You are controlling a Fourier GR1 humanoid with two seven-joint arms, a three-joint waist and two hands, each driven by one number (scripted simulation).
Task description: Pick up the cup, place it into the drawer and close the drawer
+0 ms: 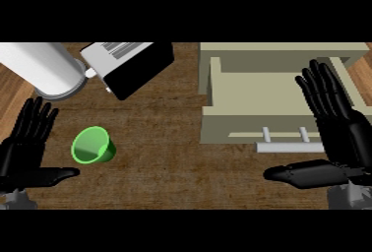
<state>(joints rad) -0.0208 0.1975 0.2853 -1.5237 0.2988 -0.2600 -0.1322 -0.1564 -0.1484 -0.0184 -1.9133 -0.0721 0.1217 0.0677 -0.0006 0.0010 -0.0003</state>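
Cup [93,145] upright on counter — drawer [280,106] open.

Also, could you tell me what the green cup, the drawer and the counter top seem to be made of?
The green cup looks like plastic: a bright even colour, a thin wall and a soft sheen inside. The drawer seems painted wood or board, flat matt beige panels, with a pale, possibly metal, bar handle. The counter top looks like dark brown wood with a matt, grainy surface.

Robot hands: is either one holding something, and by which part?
Nothing is held. The left robot hand and right robot hand are both open; the green cup stands untouched on the counter.
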